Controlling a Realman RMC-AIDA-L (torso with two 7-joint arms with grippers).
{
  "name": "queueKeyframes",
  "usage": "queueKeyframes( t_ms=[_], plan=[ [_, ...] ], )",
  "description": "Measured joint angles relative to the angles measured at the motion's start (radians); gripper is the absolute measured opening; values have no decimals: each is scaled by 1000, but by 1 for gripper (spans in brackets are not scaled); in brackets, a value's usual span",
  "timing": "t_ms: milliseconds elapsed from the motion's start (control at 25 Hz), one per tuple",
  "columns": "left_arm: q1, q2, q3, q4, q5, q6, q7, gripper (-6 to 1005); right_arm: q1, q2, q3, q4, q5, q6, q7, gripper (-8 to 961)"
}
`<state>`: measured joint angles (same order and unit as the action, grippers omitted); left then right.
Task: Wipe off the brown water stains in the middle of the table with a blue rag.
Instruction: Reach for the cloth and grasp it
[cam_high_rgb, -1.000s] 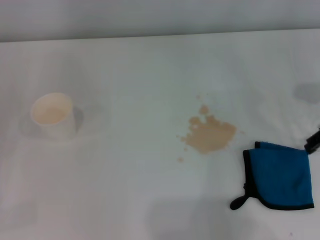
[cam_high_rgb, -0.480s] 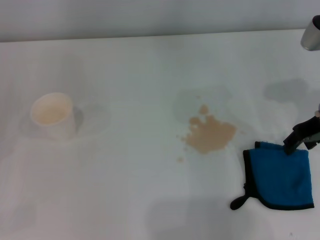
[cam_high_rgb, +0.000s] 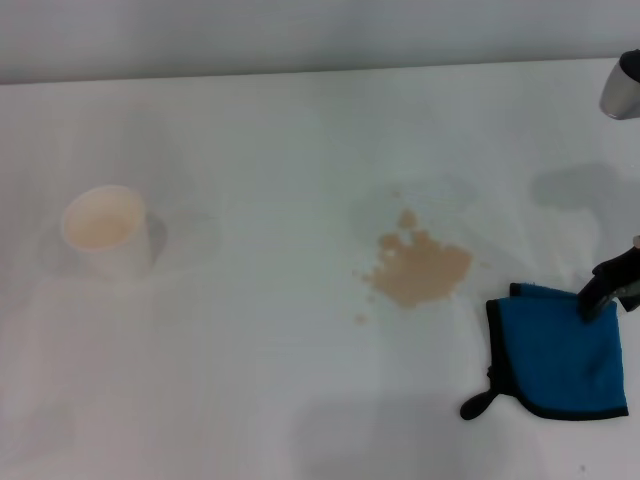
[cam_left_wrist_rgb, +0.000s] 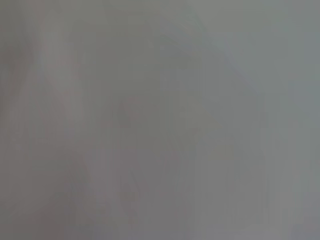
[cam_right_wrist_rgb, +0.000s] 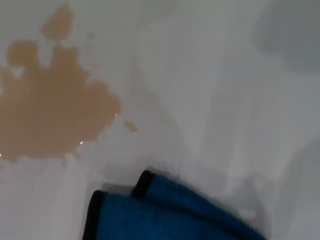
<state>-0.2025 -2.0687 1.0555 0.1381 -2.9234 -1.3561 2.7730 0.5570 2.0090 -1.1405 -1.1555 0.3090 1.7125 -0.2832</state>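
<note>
The brown water stains (cam_high_rgb: 420, 270) lie as a tan blotch with small specks near the middle of the white table (cam_high_rgb: 300, 140). They fill the upper left of the right wrist view (cam_right_wrist_rgb: 50, 115). The blue rag (cam_high_rgb: 555, 355) lies folded flat to the right of the stains, its black loop tab at its front left corner. It also shows in the right wrist view (cam_right_wrist_rgb: 165, 215). My right gripper (cam_high_rgb: 612, 285) is at the rag's far right corner, at the picture's right edge, partly cut off. My left gripper is out of view.
A cream paper cup (cam_high_rgb: 105, 228) stands upright far to the left on the table. A silver part of my right arm (cam_high_rgb: 622, 88) shows at the upper right edge. The table's far edge runs along the top.
My right gripper has come in from the right edge and down to the rag's far right corner. The rag, stains and cup have not moved.
</note>
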Motion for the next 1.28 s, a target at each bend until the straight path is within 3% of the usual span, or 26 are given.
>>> queueKeyframes(
  t_ms=[1280],
  plan=[
    [-6, 1, 3, 0, 1, 16, 3, 803, 55, -3, -26, 159, -50, -107, -33, 566]
  ],
)
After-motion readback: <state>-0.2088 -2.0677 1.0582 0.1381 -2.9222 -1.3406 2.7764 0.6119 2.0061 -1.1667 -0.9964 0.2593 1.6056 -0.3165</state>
